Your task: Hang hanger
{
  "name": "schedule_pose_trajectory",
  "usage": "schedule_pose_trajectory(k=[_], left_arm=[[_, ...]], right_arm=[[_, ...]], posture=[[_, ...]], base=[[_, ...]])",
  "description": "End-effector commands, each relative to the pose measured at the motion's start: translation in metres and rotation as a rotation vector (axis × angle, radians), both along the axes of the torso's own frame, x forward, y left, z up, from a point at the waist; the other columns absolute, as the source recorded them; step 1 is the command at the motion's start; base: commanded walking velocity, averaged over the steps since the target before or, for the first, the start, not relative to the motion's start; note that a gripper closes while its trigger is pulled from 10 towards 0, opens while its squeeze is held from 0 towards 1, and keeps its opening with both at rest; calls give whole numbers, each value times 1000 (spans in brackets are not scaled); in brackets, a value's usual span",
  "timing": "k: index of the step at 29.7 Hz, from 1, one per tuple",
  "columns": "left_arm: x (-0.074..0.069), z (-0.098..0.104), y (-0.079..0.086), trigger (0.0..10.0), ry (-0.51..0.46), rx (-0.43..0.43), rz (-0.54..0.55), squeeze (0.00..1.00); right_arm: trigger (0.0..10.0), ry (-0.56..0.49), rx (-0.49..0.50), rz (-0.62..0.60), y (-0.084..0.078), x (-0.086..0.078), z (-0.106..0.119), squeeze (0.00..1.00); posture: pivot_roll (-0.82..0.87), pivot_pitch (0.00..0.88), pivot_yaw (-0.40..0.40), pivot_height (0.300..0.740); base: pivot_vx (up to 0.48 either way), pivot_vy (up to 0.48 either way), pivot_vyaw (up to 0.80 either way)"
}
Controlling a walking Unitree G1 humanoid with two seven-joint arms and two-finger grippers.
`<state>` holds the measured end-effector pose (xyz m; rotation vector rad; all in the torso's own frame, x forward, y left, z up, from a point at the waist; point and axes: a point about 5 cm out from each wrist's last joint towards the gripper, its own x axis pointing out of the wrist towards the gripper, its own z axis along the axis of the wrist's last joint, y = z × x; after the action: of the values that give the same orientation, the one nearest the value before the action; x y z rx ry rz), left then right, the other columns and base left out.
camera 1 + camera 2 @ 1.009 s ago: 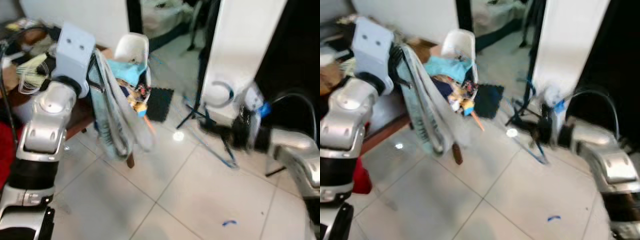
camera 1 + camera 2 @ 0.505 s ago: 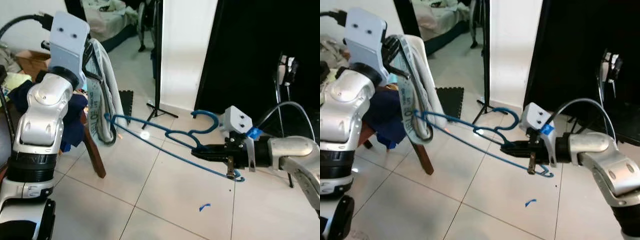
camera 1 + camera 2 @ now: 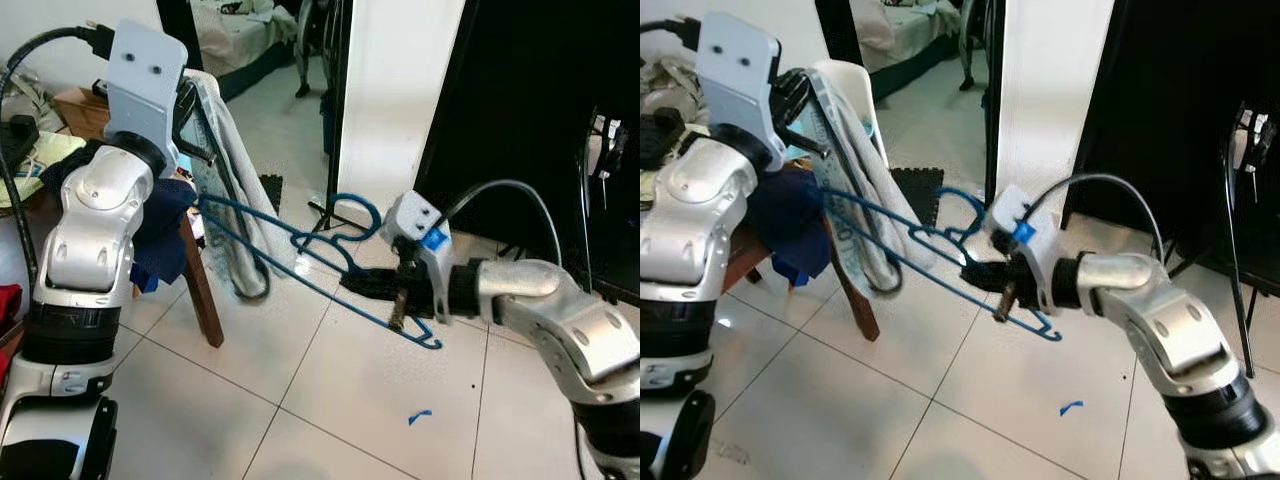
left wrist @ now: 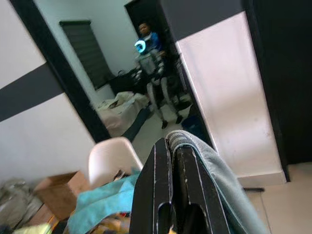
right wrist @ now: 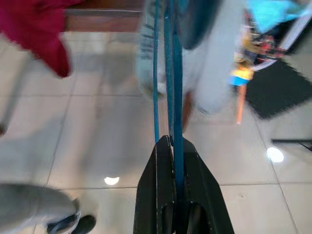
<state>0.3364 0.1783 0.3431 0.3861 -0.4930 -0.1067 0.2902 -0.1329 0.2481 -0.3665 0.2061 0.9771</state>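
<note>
A blue wire hanger (image 3: 300, 250) lies almost level between my arms, its hook (image 3: 355, 210) pointing up. My right gripper (image 3: 375, 285) is shut on the hanger near its neck; in the right wrist view the blue wires (image 5: 168, 73) run out from between the fingers. The hanger's far end reaches in front of a grey-and-white striped garment (image 3: 235, 200). This garment hangs from my left gripper (image 3: 795, 90), which is raised at the left and shut on the top edge of the cloth (image 4: 204, 156).
A wooden chair leg (image 3: 200, 290) and dark blue clothes (image 3: 165, 225) sit just behind the garment, with a white chair back (image 3: 855, 85) above. A white pillar (image 3: 390, 90) and a dark wall (image 3: 540, 120) stand ahead. A blue scrap (image 3: 420, 416) lies on the tiled floor.
The whole view has swung, so the camera moved. My right gripper with the hanger has come closer to the garment, and the hanger's far end now sits higher against the cloth.
</note>
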Motion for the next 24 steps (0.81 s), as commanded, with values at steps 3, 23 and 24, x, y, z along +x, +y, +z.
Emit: schedule_pose_trajectory(k=[3, 23, 24], left_arm=[[-2, 2, -3, 10000, -2, -1, -23, 0], [-3, -6, -17, 10000, 3, 123, -68, 0], [-3, -6, -17, 10000, 3, 123, -68, 0]], right_arm=[[10000, 1, 3, -72, -6, 6, 2, 0], [10000, -82, 174, -254, -5, 26, 27, 0], [10000, -82, 174, -254, -5, 26, 27, 0]], posture=[[-22, 93, 47, 740], [-18, 88, 57, 740], [-18, 88, 57, 740]], base=[[0, 0, 0], [0, 0, 0], [0, 0, 0]])
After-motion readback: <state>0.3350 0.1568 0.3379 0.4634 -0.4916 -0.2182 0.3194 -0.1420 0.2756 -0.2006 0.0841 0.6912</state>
